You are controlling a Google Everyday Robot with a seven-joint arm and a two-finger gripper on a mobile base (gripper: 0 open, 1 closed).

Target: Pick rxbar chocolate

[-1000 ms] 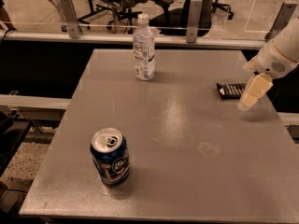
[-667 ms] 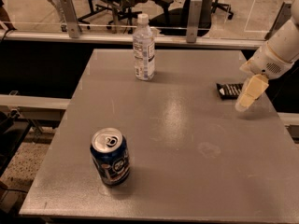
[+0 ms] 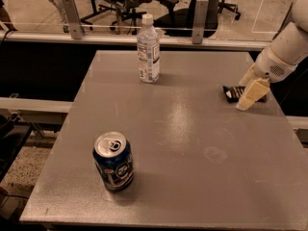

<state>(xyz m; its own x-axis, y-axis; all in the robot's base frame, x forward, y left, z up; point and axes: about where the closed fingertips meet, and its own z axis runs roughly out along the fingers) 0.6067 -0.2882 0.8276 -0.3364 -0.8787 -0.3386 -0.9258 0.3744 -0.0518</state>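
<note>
The rxbar chocolate (image 3: 232, 92) is a small flat black bar lying on the grey table (image 3: 183, 143) near its right edge. My gripper (image 3: 241, 95) reaches in from the right on a white arm and is down at the bar. Its pale fingers (image 3: 252, 93) stand apart, one in front of the bar and one behind it, and the front one hides part of the bar's middle. The bar rests on the table.
A clear water bottle (image 3: 148, 49) stands at the table's far middle. A blue soda can (image 3: 113, 161) stands at the front left. A rail with posts and office chairs lie beyond the far edge. The table's right edge is close to the bar.
My gripper has shifted slightly left over the bar. The bar, bottle and can have not moved.
</note>
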